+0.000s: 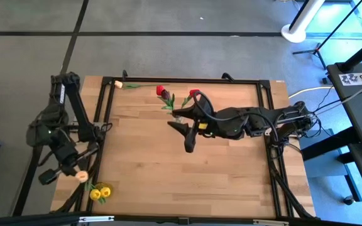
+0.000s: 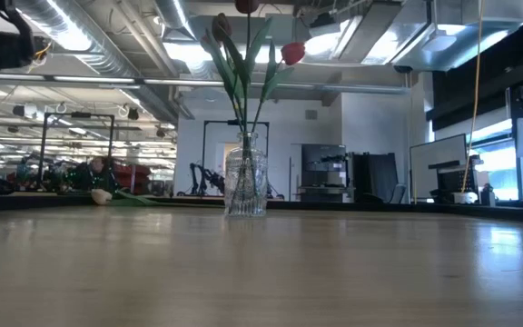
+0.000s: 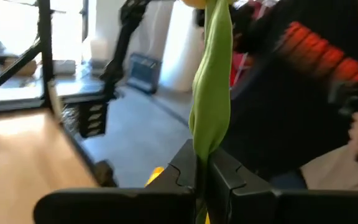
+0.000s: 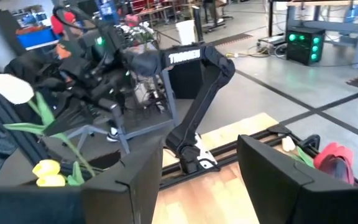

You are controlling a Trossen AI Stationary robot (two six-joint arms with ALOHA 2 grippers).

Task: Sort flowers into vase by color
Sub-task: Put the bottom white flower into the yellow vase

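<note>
- High view: left gripper (image 1: pixel 79 175) sits at the near-left table corner, cream tulip (image 1: pixel 82 177) right at its tips. Yellow tulips (image 1: pixel 100 193) just beside, near the front edge. Right gripper (image 1: pixel 182 134) mid-table, fingers apart, nothing between them. Red tulip heads (image 1: pixel 163 92) just behind it, over the vase spot. One loose cream tulip (image 1: pixel 119 84) lies just inside the far rail.
- Low view: glass vase (image 2: pixel 245 184) upright on the wooden table (image 2: pixel 261 272), holding a red tulip (image 2: pixel 292 53) plus darker heads, stems leaning apart. Cream head lying far left on the tabletop. Part of a dark gripper seen top-left here.
- Left wrist view: jaws fully closed, pinching a green leaf/stem (image 3: pixel 211 99) that stands up between the fingers (image 3: pixel 241 180). Person w/ red-striped dark sleeve (image 3: pixel 309 56) in the bkgd.
- Right wrist view: own fingers (image 4: pixel 278 171) stand wide, empty. Left arm opposite carries the cream tulip (image 4: pixel 13 88); yellow heads (image 4: pixel 48 172) below it.
- Handling (my read): tulips look light, thin stems prob. bendy, leaves soft and slippy; head likely to droop or swing. Best grip low-to-mid stem, not leaf alone, not the head. Vase is glass, narrow neck, could tip if a stem snags.
</note>
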